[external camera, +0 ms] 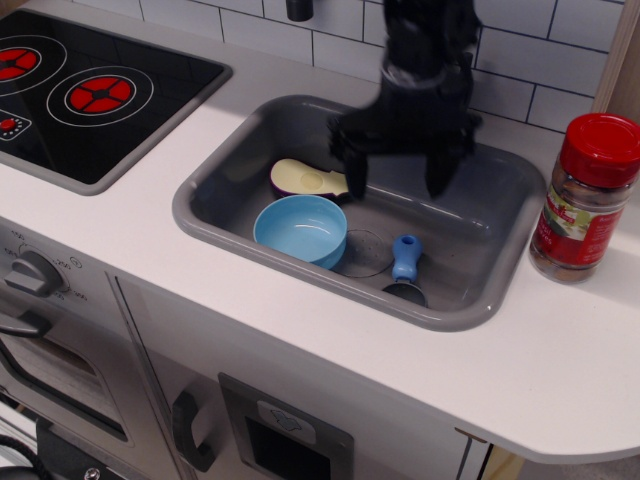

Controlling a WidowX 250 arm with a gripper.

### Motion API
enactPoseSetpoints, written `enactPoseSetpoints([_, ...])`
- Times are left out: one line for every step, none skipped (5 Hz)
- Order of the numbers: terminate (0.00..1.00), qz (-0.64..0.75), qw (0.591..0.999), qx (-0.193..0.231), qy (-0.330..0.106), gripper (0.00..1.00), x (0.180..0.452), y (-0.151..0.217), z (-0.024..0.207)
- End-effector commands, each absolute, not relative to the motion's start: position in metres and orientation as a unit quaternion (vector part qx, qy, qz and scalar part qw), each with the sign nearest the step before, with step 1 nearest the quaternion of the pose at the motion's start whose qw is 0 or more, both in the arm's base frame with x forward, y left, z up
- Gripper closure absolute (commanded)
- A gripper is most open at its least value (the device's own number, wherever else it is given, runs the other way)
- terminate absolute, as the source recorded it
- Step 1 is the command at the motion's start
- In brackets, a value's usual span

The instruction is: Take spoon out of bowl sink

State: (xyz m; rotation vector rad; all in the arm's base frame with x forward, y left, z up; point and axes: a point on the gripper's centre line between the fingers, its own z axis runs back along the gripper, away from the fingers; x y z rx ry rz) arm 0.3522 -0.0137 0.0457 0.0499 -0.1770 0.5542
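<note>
The spoon lies on the floor of the grey sink, blue handle pointing away, silver scoop near the front wall, to the right of the drain mark. The light blue bowl sits empty in the sink, left of the spoon and apart from it. My gripper is open and empty, blurred, raised above the sink behind the spoon and bowl.
A purple-and-cream eggplant slice lies in the sink behind the bowl. A red-lidded jar stands on the counter to the right. A black stove top is at the left. Tiled wall behind.
</note>
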Motion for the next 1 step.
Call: enactPoseSetpoints([1.0, 0.273, 0.955, 0.014, -0.116, 0.0, 0.3575, -0.015, 0.0689])
